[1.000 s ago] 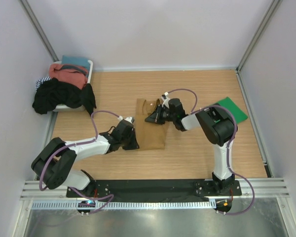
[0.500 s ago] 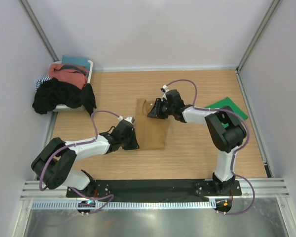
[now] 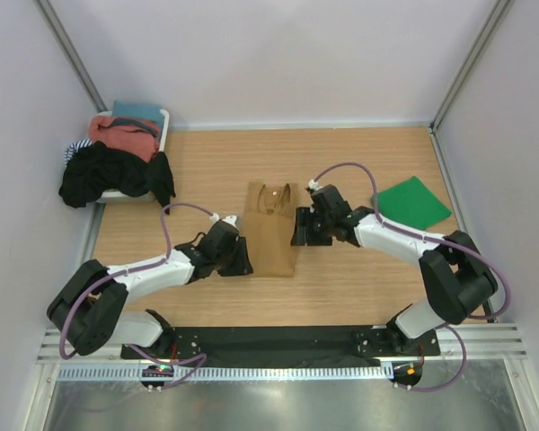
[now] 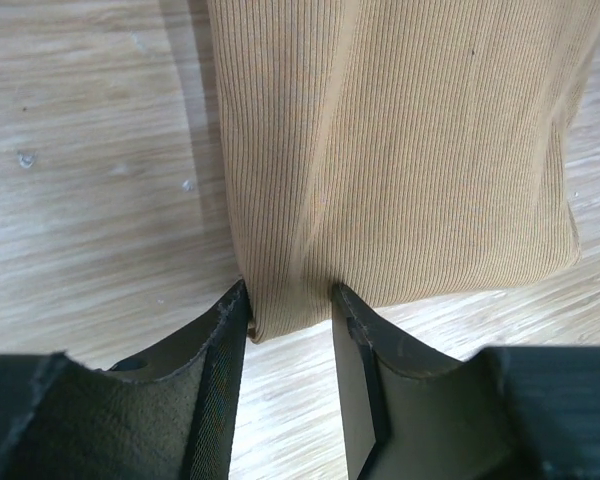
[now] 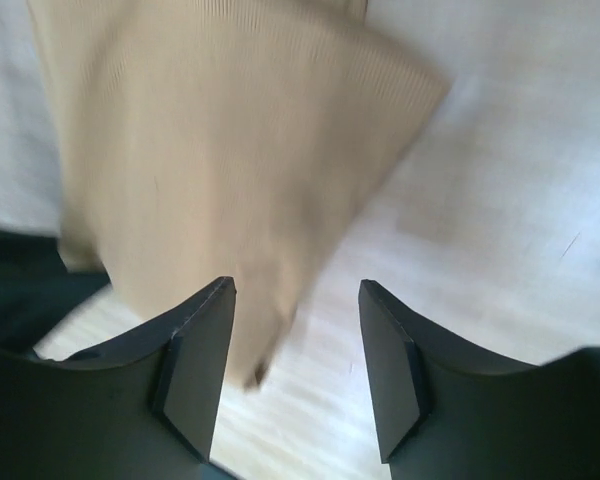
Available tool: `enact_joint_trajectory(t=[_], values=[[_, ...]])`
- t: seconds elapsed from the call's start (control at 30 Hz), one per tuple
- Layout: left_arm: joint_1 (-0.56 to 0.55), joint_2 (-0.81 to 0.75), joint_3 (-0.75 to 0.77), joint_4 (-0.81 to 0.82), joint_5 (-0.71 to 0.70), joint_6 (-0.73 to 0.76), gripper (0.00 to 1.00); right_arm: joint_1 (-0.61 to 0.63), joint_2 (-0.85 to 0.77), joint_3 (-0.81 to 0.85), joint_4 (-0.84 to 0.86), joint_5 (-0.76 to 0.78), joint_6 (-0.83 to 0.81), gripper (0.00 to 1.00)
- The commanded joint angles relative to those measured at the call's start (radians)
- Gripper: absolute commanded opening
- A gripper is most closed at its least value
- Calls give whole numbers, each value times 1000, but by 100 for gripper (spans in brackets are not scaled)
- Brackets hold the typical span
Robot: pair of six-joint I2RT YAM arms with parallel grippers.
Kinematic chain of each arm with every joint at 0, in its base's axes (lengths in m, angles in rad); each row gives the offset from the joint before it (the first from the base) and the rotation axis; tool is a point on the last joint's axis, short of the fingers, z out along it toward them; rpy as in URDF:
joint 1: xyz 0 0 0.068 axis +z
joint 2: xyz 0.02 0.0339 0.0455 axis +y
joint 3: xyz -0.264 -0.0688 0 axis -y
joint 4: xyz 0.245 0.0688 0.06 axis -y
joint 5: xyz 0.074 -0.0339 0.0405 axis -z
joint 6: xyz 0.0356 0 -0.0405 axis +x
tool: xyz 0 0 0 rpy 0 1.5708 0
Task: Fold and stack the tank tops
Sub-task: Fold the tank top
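Tan tank top (image 3: 271, 235): folded narrow, mid-table.
Left gripper (image 4: 288, 300): fingers parted, straddling its near corner.
Right gripper (image 5: 296, 290): fingers parted at its edge.
Green tank top (image 3: 411, 202): flat, far right.

The wooden table (image 3: 207, 162) carries a tan top (image 3: 271, 229), folded into a long strip and lying flat in the middle. A folded green top (image 3: 411, 202) lies near the right edge. A white bin (image 3: 165, 121) heaped with clothes (image 3: 108, 175) sits at the far left corner.
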Motion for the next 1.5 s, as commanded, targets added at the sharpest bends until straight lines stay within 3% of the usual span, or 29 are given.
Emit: enact_joint_trajectory(t=[0.0, 0.17, 0.27, 0.33, 0.6, 0.83, 0.9, 0.93, 0.97, 1.03, 1.23, 1.47], values=[[-4, -35, -27, -56, -17, 8, 41, 79, -92, -53, -70, 39, -10, 60], [-5, -58, -38, -72, -14, 8, 44, 147, -180, -120, -50, 6, 44, 58], [-13, -80, -38, -85, -44, 5, 55, 194, -188, -143, -30, 2, 80, 57], [-16, -101, -38, -99, -57, 3, 56, 225, -180, -146, -22, 6, 96, 56], [-15, -161, -14, -148, -89, 2, 46, 294, -102, -130, 22, 22, 134, 52], [-16, -130, -24, -131, -72, 3, 45, 300, -48, -119, 21, 39, 154, 41], [-15, -124, -35, -110, -54, 0, 45, 305, -40, -120, 22, 37, 151, 32], [-15, -120, -40, -104, -49, 0, 43, 305, -36, -120, 22, 34, 151, 28], [-15, -115, -43, -95, -43, -3, 40, 305, -36, -120, 22, 31, 149, 12], [-18, -107, -49, -75, -35, -6, 34, 305, -39, -120, 19, 25, 149, 1], [-35, -80, -49, -55, -29, -3, 0, 308, -111, -145, -10, 25, 149, 1], [-82, -158, -51, -90, -29, -40, 0, 334, -194, -150, -108, 51, 151, 1]])
